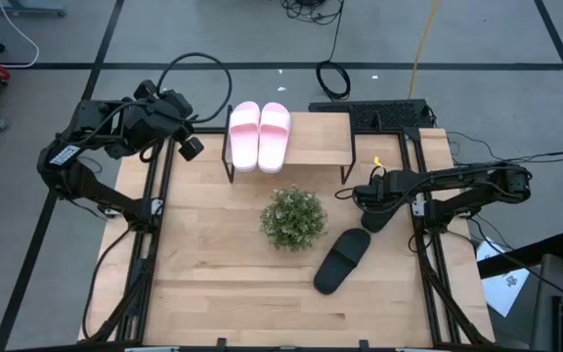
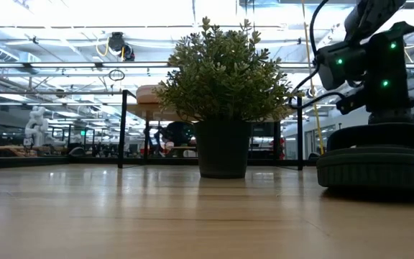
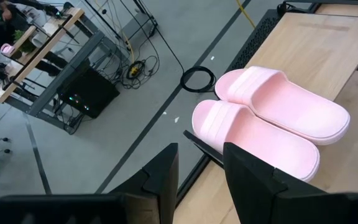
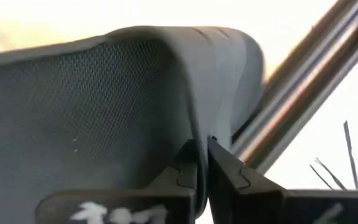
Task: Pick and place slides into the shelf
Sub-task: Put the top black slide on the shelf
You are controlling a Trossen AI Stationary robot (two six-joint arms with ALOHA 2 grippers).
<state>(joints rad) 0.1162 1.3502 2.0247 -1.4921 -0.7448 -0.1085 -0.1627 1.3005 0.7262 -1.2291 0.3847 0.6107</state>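
Note:
The pale pink pair [image 1: 259, 135] lies side by side, soles down, on the left end of the shelf's wood plank [image 1: 316, 142], and also shows in the left wrist view [image 3: 272, 124]. One black slide [image 1: 341, 261] lies flat on the table near the plant. My right gripper [image 1: 372, 198] is at the table's right side, shut on the second black slide [image 1: 374, 217]. In the low view a black slide [image 2: 376, 167] sits under the right wrist. My left gripper [image 3: 201, 168] hangs open off the shelf's left end [image 1: 189, 147]. My right gripper pinches the black slide's broad strap at its edge [image 4: 197, 124], with the mesh-lined inner face on one side of the fingers [image 4: 229, 171]. One finger is under the strap and one outside it. Whether the sole rests on the table, I cannot tell.
A potted green plant [image 1: 292, 217] stands mid-table between the shelf and the loose black slide. The shelf's right half [image 1: 325, 137] is bare wood. Black metal frame rails run along both table sides [image 1: 420, 235]. Open tabletop lies toward the near left [image 1: 213, 274].

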